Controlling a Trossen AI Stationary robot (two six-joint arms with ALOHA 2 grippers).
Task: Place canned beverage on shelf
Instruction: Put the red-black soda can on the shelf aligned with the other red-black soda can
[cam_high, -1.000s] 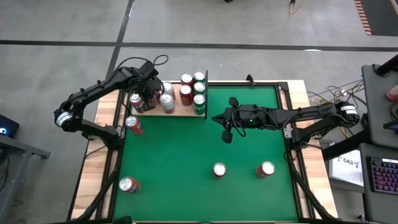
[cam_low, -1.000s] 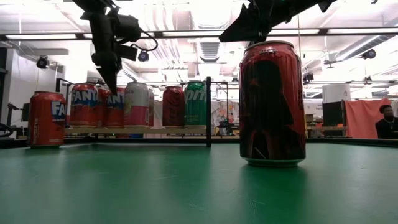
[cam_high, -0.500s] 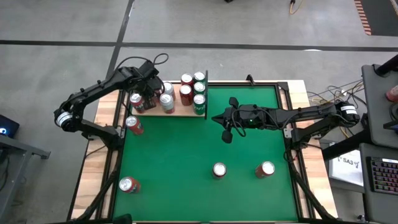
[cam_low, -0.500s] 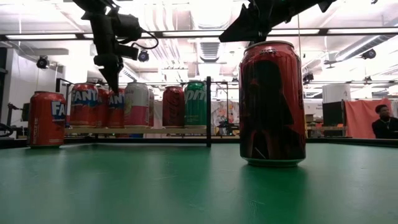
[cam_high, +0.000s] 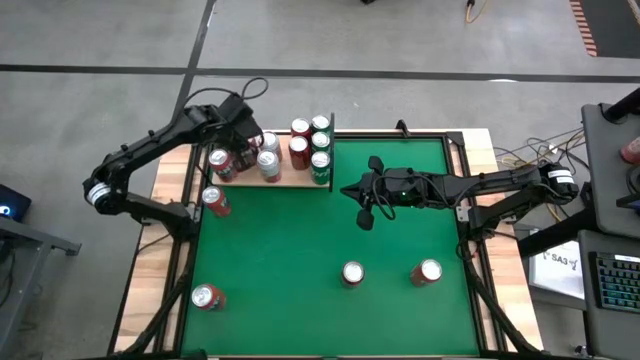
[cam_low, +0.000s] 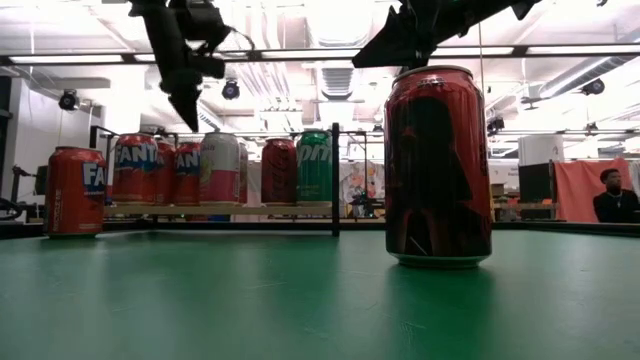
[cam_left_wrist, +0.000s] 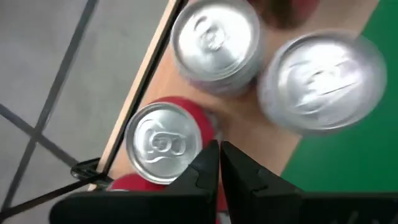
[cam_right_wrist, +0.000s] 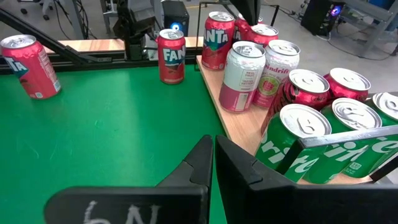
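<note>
two dark, slender jointed arms with white bands near their bases; a black cable loops just behind the left gripper (cam_high: 243, 152).

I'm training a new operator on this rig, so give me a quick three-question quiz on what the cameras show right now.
1. True or false: the left hand, above the shelf, grips a can.
2. Count what stands on the green felt, off the shelf.
3. Where is the right hand?
A. Over the shelf
B. Over the felt, beside the shelf's right end
C. Between the two front cans

Key:
1. False. It is shut and holds nothing.
2. Four cans.
3. B
</note>
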